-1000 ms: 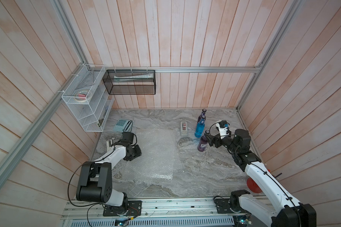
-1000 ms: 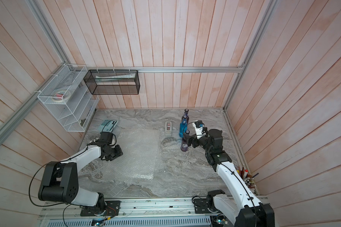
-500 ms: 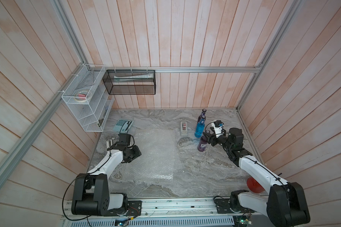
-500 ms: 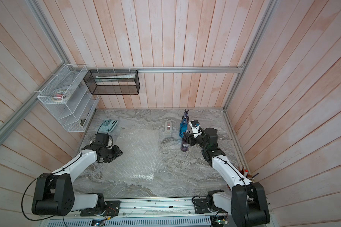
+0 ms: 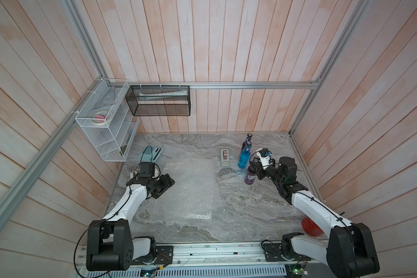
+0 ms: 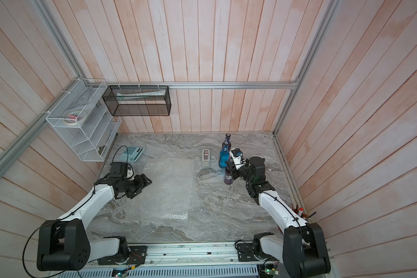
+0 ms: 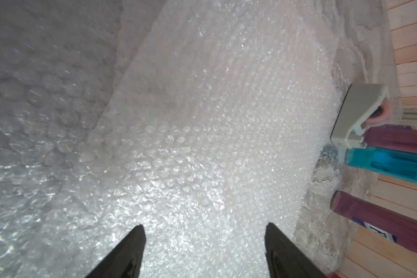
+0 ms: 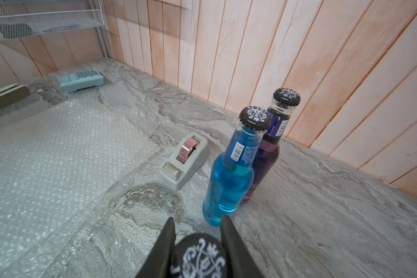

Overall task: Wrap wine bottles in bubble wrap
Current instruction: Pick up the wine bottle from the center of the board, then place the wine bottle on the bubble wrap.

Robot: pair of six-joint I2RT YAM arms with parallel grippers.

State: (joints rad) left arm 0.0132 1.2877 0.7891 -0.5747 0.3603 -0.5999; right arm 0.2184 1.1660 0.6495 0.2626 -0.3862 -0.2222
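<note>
Clasping cap of labelled bottle point(image 8: 201, 258): right gripper point(image 8: 197, 219); bubble wrap point(image 7: 202, 120) beneath left gripper point(image 7: 204, 226)

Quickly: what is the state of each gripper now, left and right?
Left gripper: open, empty, over the bubble wrap.
Right gripper: closed on the labelled purple bottle at its cap.

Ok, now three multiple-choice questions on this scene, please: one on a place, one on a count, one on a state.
1. Where is the tape dispenser? A in a drawer; B beside the blue bottle; C on a chair.
2. How many bottles stand upright? A one; B two; C three.
3. The left end effector is: A open; B shut on a cup; C shut on a bottle.
Key: B, the two stand side by side; C, blue bottle, labelled purple bottle and plain purple bottle; A, its jaws stand wide apart over the bubble wrap.
</note>
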